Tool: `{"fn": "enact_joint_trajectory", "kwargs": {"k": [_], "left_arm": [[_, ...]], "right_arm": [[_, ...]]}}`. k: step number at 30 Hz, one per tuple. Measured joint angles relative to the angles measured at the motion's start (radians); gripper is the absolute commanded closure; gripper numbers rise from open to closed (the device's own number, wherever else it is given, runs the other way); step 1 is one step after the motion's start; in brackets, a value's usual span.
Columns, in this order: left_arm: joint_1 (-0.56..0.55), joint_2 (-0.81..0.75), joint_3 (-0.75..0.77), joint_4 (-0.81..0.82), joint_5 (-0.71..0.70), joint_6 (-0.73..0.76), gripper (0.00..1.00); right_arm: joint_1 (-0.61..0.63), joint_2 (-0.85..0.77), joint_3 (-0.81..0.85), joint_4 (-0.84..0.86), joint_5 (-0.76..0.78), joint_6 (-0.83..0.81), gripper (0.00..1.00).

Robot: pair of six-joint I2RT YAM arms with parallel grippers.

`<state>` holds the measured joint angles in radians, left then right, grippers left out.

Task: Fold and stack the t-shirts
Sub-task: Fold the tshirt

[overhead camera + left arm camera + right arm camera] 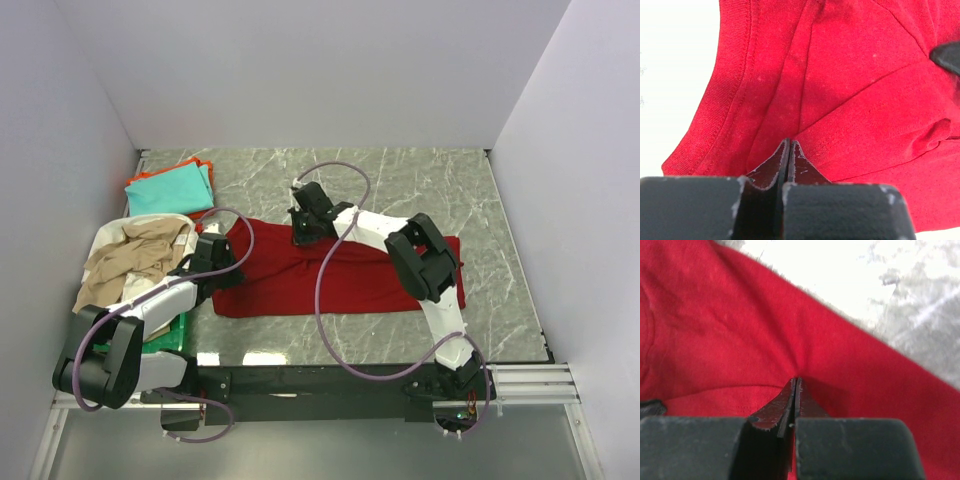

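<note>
The fingers of the left gripper (790, 144) were pressed together on a fold of the dark red t-shirt (290, 285). The right gripper (796, 381) pinched its far edge. The shirt lay spread on the table (430, 180).

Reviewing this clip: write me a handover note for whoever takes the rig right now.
Left gripper: jaws shut on the dark red shirt at its left end.
Right gripper: jaws shut on its far edge.
It lies on the table, not yet fully folded.
Teal shirt sits folded on the orange shirt, far left: done.
Beige shirt lies crumpled, near left.
Left: finish red, fold beige, stack.
</note>
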<state>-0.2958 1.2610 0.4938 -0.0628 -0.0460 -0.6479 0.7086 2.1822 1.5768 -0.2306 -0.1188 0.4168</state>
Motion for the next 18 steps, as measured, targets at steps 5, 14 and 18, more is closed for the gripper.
{"fn": "enact_joint_trajectory", "kwargs": {"k": [5, 14, 18], "left_arm": [[0.000, -0.001, 0.000, 0.010, 0.008, 0.001, 1.00], [0.000, -0.055, -0.027, 0.054, 0.043, 0.001, 1.00], [-0.002, -0.085, -0.045, 0.058, 0.052, 0.000, 1.00]], "right_arm": [[0.001, -0.078, -0.069, 0.010, 0.002, 0.017, 1.00], [0.001, -0.205, -0.139, 0.055, 0.003, 0.032, 1.00], [0.001, -0.230, -0.206, 0.076, 0.002, 0.039, 1.00]]}}
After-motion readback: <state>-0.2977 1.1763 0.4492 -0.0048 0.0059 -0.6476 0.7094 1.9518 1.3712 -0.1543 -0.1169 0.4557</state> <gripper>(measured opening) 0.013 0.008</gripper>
